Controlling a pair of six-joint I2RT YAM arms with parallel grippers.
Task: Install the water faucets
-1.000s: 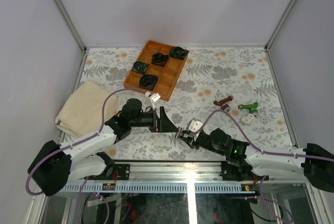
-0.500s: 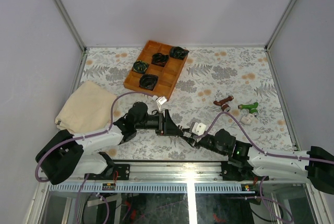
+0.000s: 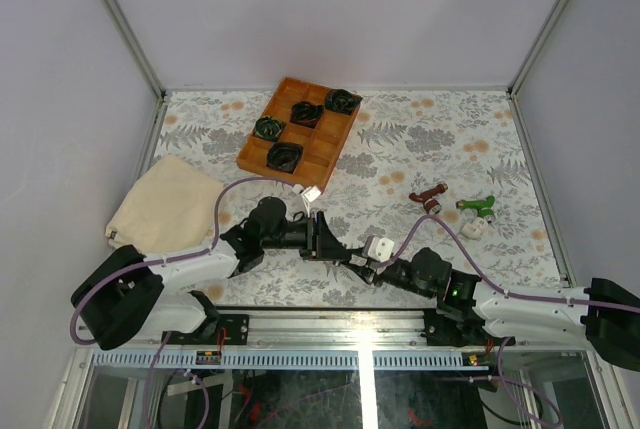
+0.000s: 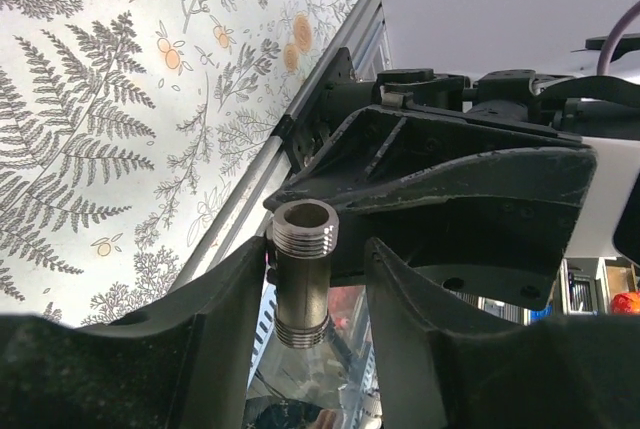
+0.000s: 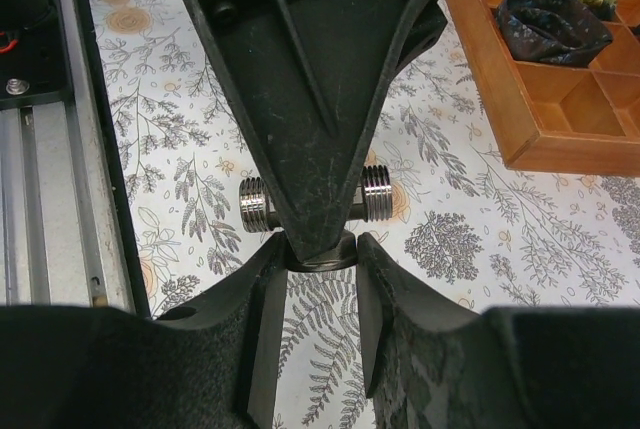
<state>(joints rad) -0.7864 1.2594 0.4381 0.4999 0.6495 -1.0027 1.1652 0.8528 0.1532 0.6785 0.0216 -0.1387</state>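
The two water faucets lie on the table at the right, clear of both arms: a red-brown faucet (image 3: 430, 195) and a green faucet (image 3: 478, 206). At the front middle the two grippers meet. My right gripper (image 3: 358, 257) (image 5: 320, 249) is shut on the dark stem of a silvery threaded pipe fitting (image 5: 378, 192). My left gripper (image 3: 338, 247) (image 4: 318, 259) straddles that same fitting (image 4: 303, 279). One finger touches it, and a gap shows on the other side. In the right wrist view, the left gripper's finger hides the middle of the fitting.
A wooden compartment tray (image 3: 322, 161) with black-and-green coiled bundles stands at the back centre-left. A folded beige cloth (image 3: 160, 204) lies at the left. A small white piece (image 3: 472, 230) sits just in front of the green faucet. The metal rail (image 3: 330, 324) runs along the near edge.
My left arm has swung right to meet the right gripper, and its jaws have narrowed around the fitting. The right gripper has kept its hold and shifted slightly.
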